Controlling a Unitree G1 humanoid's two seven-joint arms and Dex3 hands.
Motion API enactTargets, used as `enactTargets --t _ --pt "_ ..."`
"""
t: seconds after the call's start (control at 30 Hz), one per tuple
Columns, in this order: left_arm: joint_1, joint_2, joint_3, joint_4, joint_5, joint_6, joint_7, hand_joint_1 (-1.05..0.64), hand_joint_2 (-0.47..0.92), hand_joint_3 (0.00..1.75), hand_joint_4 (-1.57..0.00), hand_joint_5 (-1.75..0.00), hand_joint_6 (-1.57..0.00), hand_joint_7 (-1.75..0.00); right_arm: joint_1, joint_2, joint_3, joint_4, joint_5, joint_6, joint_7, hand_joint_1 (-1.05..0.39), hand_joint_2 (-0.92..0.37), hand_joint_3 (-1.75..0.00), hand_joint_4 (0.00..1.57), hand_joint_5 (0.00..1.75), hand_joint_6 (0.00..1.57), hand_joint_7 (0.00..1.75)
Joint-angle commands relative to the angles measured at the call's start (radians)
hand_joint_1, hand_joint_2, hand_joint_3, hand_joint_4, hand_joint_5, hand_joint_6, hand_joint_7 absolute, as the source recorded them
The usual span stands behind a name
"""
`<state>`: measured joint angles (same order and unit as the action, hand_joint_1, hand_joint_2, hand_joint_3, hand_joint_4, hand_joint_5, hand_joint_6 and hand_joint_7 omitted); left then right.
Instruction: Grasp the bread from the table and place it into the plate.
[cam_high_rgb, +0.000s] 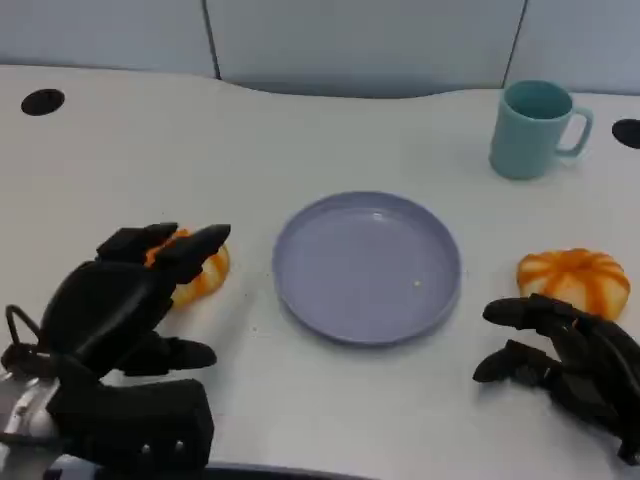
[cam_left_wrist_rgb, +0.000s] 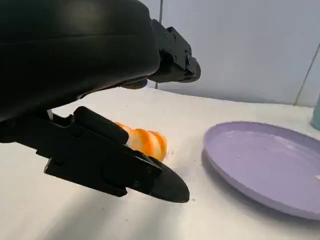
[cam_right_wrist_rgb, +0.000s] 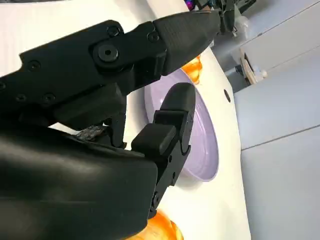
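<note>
Nearest, left hand (cam_high_rgb: 130, 300) at near left, fingers spread over the bread (cam_high_rgb: 200, 275) without grasping it; right hand (cam_high_rgb: 560, 350) at near right, fingers apart and released, just short of a second orange bun (cam_high_rgb: 573, 280); between them, lavender plate (cam_high_rgb: 367, 268); farthest right, teal mug (cam_high_rgb: 533, 128).

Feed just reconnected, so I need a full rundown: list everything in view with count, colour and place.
bread: two, orange with pale stripes; one left of the plate under the left hand's fingers, one right of the plate, just beyond the right hand
plate: one, lilac, table centre, empty
mug: one, teal, far right
table: one, white
left hand: black, fingers spread over the left bread
right hand: black, holding nothing
</note>
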<state>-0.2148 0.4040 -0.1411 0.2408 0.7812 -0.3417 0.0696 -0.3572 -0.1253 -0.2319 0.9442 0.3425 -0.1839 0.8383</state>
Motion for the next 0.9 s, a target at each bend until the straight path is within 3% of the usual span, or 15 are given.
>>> enactTargets --t 0.03,0.23,0.47,0.9 --pt "-0.052 0.042 -0.041 -0.025 0.08 0.093 0.001 -0.75 0.91 0.01 -0.01 -0.15 -0.14 -0.01 0.021 0.003 0.001 0.008 -0.005 -0.001 -0.003 -0.4 -0.92 -0.09 0.64 1.09 0.79 0.56" --pt "-0.098 0.045 -0.087 -0.007 0.122 0.179 0.01 -0.75 0.9 0.0 0.0 -0.15 -0.15 -0.01 0.021 0.003 0.004 -0.001 -0.007 0.007 -0.01 -0.4 -0.92 -0.09 0.66 1.11 0.81 0.56" --pt "-0.231 0.075 -0.129 0.016 0.117 0.291 -0.189 -0.77 0.88 0.0 -0.01 -0.09 -0.13 -0.01 0.024 0.006 0.005 -0.009 -0.006 0.01 -0.018 -0.4 -0.92 -0.09 0.65 1.11 0.8 0.57" --pt "-0.446 0.057 -0.242 0.3 0.094 0.329 -0.273 -0.77 0.82 0.0 0.0 -0.06 -0.12 0.0 0.031 0.008 0.005 -0.012 -0.01 -0.014 -0.014 -0.39 -0.92 -0.11 0.64 1.11 0.77 0.59"
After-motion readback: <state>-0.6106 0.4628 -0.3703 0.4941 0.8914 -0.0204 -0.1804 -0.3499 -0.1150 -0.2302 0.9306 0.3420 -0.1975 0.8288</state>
